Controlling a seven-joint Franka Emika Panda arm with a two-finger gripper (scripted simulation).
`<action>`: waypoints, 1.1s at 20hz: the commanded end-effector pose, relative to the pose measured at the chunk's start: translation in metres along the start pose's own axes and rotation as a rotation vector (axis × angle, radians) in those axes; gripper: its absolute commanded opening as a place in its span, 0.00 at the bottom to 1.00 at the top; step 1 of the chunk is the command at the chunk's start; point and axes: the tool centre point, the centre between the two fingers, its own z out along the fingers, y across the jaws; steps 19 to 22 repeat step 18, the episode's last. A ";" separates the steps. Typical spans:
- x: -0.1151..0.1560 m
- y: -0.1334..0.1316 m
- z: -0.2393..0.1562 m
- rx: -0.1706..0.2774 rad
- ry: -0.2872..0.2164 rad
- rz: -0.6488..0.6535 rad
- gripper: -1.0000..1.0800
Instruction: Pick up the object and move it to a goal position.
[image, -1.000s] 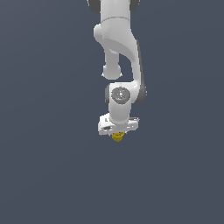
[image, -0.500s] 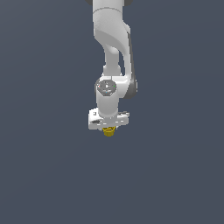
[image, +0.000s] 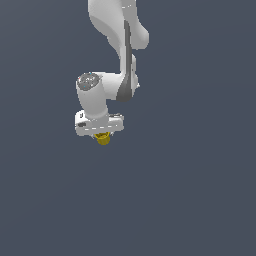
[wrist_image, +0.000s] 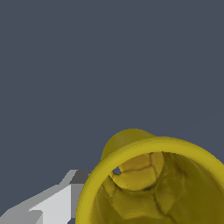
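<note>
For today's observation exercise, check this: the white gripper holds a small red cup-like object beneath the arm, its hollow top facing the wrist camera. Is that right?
Not quite: the object is yellow, not red. The exterior view shows it under the white gripper, and the wrist view shows the yellow rim and hollow inside close to the camera. The rest stands.

The place was a bare simulated scene, not a real room: a flat, uniform slate-grey backdrop (image: 200, 200) filled both views, and the smooth white jointed robot arm (image: 117, 30) looked plainly computer-rendered.
</note>
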 end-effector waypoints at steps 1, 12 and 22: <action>-0.013 0.022 -0.010 0.000 0.001 -0.001 0.00; -0.041 0.076 -0.033 0.000 0.001 -0.002 0.00; -0.040 0.077 -0.033 0.000 0.001 -0.002 0.00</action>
